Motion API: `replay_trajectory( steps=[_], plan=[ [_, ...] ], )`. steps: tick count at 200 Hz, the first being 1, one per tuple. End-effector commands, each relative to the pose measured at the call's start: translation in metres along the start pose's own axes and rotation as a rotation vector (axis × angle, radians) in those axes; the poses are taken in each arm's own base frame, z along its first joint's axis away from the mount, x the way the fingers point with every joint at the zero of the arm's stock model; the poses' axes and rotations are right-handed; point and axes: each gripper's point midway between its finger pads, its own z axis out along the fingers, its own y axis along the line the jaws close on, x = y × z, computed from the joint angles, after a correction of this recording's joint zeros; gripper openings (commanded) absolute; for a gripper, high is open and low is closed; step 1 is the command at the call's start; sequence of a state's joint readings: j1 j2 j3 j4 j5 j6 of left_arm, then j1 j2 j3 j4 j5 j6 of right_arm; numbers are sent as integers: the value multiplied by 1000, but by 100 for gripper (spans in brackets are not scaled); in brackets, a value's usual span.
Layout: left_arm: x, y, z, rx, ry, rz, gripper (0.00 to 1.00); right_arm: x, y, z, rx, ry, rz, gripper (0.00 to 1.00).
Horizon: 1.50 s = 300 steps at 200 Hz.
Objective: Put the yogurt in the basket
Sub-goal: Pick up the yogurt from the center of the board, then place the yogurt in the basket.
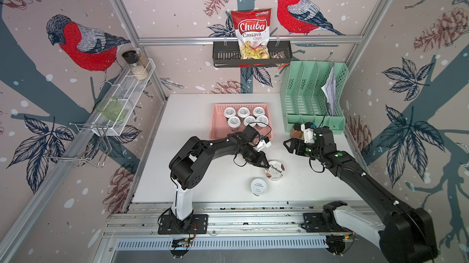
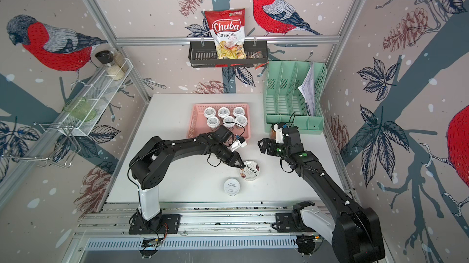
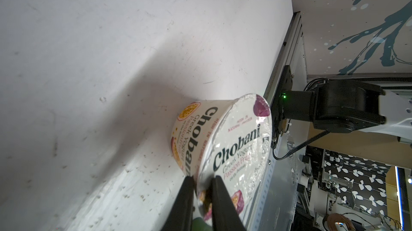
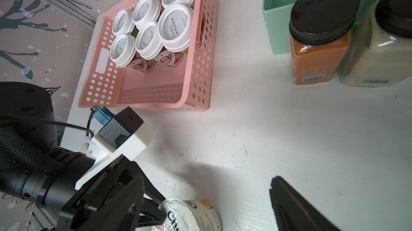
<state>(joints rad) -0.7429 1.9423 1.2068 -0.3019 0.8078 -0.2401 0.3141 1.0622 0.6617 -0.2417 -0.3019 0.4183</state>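
The right arm (image 1: 380, 190) fills the near corner in both top views, and its right gripper (image 1: 288, 147) hangs over the table with the jaws spread wide and nothing between them. The pink basket (image 1: 215, 122) stands toward the back of the table and holds six small cups (image 1: 243, 112) with white lids, upright in two rows in its far half. On the back wall the black rack (image 1: 223, 56) holds a chips bag (image 1: 250, 33). The mint-green file organiser (image 1: 299, 91) holds papers (image 1: 331, 89) in its rightmost compartment. The white wire shelf (image 1: 132, 89) on the left wall carries jars and a green glass bowl (image 1: 111, 109). Two black-capped spice jars (image 4: 318, 40) stand on the table just beside the front of the organiser. The Chobani cup (image 1: 275, 171) is on the table, nearer to the robot than the basket and apart from it. The left gripper (image 3: 201, 183) pinches its rim, one finger on the foil lid and the other on the outer wall. A seventh small cup (image 1: 258, 186) stands upright just beside the Chobani cup, and no gripper touches it. The table (image 1: 190, 173) is white with small marks. The walls show red-breasted birds, leaves and pine cones behind an aluminium frame.
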Motion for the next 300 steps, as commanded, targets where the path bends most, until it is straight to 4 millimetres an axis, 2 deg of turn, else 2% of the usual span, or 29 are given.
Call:
replay_trajectory(
  steps=[1, 49, 109, 138, 162, 196, 206, 228, 248, 265, 300],
  plan=[
    [-3, -4, -2, -3, -6, 14, 18, -4, 2, 1, -7, -18, -22, 91],
    [-7, -8, -8, -16, -11, 11, 12, -4, 2, 2, -6, -17, -22, 91],
    [-39, -43, -40, -28, -85, 57, 7, -9, 0, -2, 11, -36, -24, 91],
    [-51, -47, -68, -40, -148, 43, 2, -21, -6, -14, 35, -92, -8, 91],
    [-58, -41, -108, -58, -235, 8, 2, -34, -11, -27, 42, -153, 7, 92],
    [-61, -20, -178, -113, -385, -88, 2, -37, -9, -29, 25, -170, 9, 92],
    [-58, -7, -199, -136, -429, -137, 2, -35, -9, -26, 20, -158, 12, 92],
    [-44, 23, -230, -210, -473, -238, 2, -33, -8, -23, 11, -140, 13, 91],
    [-32, 50, -248, -254, -511, -318, 3, -32, -7, -21, 2, -133, 12, 91],
    [-26, 72, -256, -310, -519, -375, 3, -30, -7, -19, -2, -126, 14, 91],
    [-24, 103, -271, -373, -552, -446, 2, -28, -6, -17, -13, -114, 15, 91]
  ],
)
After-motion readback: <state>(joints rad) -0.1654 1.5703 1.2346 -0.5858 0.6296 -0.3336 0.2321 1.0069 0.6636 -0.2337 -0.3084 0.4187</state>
